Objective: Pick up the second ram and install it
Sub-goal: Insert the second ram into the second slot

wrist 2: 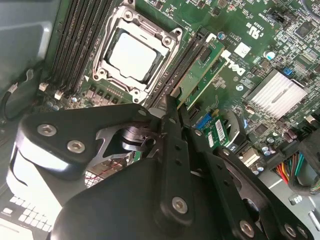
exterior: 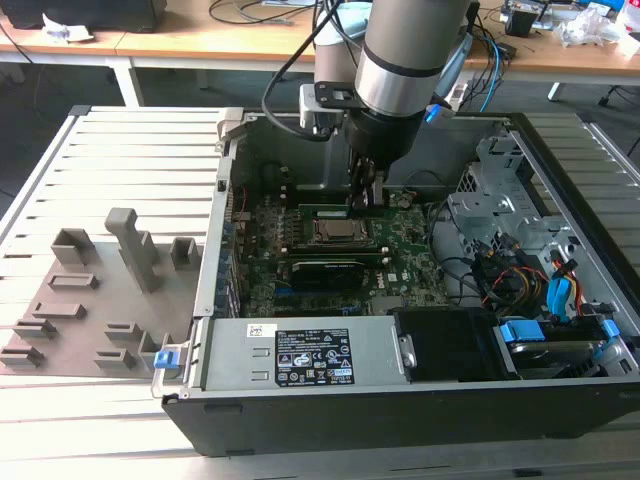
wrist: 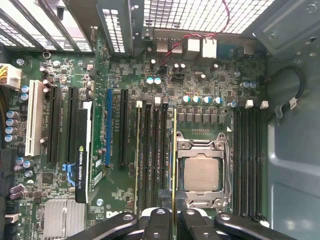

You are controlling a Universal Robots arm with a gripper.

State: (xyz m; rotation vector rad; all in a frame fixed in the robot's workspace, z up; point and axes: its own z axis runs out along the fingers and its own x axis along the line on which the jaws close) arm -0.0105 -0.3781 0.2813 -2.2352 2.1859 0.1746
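Deep inside the open case (exterior: 590, 160), the gripper (wrist: 173, 207) holds the ram (wrist: 173, 165) edge-on between its fingers (wrist 2: 172, 131), poised over a slot just beside the CPU socket (wrist: 202, 172) — success likely hinges on keeping the stick upright, parallel to the slot, and pressing evenly at both ends.

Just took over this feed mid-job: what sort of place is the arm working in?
Probably an electronics lab or assembly bench: an opened computer case sits on a slatted metal table, cable-strewn desks stand behind, and the gripper is over the motherboard.
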